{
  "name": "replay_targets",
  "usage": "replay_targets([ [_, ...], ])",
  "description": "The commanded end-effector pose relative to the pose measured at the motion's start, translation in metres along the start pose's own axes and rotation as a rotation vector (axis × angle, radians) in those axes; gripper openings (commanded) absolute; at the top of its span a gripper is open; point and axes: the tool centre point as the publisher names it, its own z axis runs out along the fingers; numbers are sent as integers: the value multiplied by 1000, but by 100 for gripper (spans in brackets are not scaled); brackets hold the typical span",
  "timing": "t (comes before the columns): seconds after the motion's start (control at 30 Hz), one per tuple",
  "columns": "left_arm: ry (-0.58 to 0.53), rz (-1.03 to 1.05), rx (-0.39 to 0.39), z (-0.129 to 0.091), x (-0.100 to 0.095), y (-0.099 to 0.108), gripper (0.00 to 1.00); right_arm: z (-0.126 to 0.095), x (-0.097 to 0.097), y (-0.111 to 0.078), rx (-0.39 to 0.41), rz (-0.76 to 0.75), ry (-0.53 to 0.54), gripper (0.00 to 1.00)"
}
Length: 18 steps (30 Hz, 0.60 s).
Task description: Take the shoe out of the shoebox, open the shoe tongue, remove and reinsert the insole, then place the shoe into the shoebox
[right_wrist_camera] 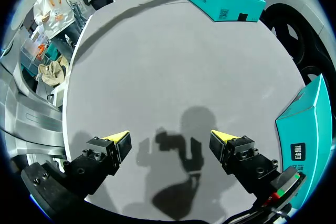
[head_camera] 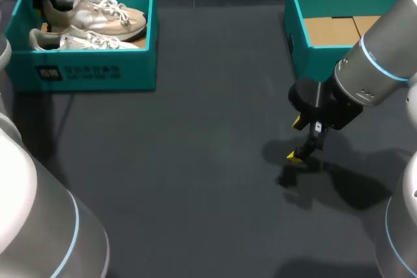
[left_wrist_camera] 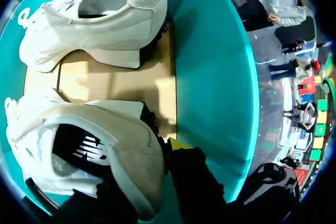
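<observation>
Dark table (head_camera: 195, 161) under wide right gripper (head_camera: 297, 139); left gripper (left_wrist_camera: 144, 174) at shoe (left_wrist_camera: 79, 124) heel, grip unclear.

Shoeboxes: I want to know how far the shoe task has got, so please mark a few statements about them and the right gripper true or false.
1. One white sneaker and a second sneaker lie side by side in the left shoebox. True.
2. The right shoebox holds a shoe. False: only its cardboard floor shows.
3. The right gripper is open above the dark table. True.
4. The right gripper holds an insole. False: nothing is between its fingers.
</observation>
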Motion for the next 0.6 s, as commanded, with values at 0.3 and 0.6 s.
replay_targets([
  [0.3, -12, 19, 31, 9, -4, 8, 0, 1, 2, -1, 0, 0, -3, 100],
  [0.6, -15, 41, 6, 8, -10, 0, 26, 1, 2, -1, 0, 0, -3, 100],
])
